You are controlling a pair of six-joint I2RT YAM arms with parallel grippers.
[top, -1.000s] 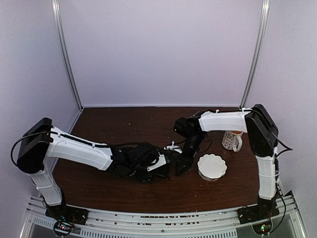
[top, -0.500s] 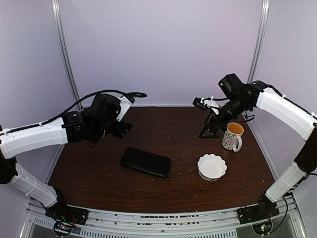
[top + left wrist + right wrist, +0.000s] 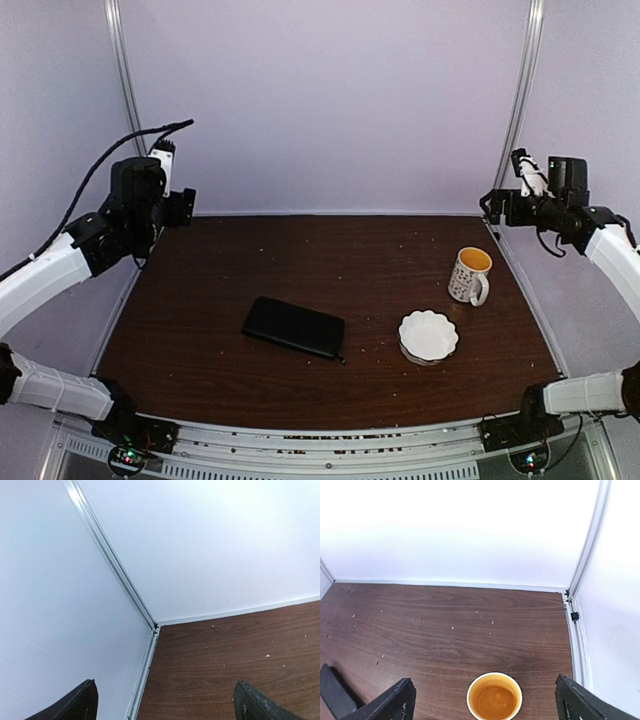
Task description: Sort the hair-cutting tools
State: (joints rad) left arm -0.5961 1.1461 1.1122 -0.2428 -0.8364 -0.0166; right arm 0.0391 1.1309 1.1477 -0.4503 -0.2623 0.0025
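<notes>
Top external view: the left claw (image 3: pixel 165 700) and right claw (image 3: pixel 484 690) hang high, jaws spread wide, holding nothing. No scissors or clips show. They are probably inside the closed flat black fabric zip case (image 3: pixel 293 327), well below and between the claws, so sorting looks finished.

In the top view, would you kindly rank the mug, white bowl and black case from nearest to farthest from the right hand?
1. Mug, far right, nearest the right hand.
2. White bowl, front right.
3. Black case, left of centre.
</notes>
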